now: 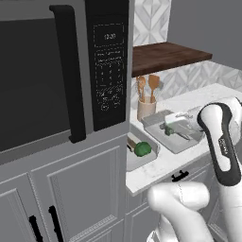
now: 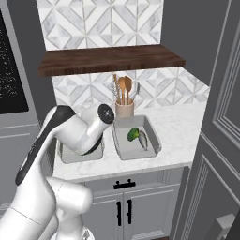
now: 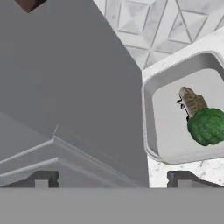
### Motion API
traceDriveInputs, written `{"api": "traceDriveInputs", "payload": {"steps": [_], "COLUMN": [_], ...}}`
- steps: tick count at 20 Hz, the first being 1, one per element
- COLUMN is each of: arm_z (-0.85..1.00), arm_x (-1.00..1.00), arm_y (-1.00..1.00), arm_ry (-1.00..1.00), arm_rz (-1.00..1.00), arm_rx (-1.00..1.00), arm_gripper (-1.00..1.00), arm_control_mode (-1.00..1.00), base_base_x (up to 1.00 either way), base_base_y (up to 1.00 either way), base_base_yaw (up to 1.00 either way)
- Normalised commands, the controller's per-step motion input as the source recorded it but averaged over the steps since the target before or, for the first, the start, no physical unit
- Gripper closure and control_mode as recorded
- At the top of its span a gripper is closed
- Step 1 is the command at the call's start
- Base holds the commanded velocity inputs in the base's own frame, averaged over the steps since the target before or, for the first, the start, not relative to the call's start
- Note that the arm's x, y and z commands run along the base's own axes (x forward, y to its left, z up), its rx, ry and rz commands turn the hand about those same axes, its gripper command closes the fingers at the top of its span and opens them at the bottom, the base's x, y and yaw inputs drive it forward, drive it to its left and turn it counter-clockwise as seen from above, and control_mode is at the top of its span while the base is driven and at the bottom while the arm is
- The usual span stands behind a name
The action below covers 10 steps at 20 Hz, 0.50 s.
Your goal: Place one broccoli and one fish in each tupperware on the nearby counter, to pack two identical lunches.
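Both lunches look packed. The left tupperware holds a broccoli with a fish touching it. The right tupperware also holds a broccoli and a fish. So I think little is left but to pull the arm away. The fingers are spread wide and hold nothing. The left tray sits just beside the tall grey cabinet wall, so that side is tight. The white worktop to the right has open room.
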Motion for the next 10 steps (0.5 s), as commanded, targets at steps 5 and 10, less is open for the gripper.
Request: {"api": "traceDriveInputs", "payload": {"steps": [5,10], "arm_z": [0.91,0.26], "arm_x": [-0.72,-0.04], "arm_y": [-0.4,-0.32], "arm_ry": [-0.23,-0.02], "arm_rz": [-0.02,-0.41], "arm_rx": [0.0,-0.03], "arm_gripper": [-1.0,-1.0], "arm_control_mode": [-1.0,-1.0], "base_base_x": [0.0,0.0], "base_base_y": [0.0,0.0], "base_base_yaw": [0.0,0.0]}}
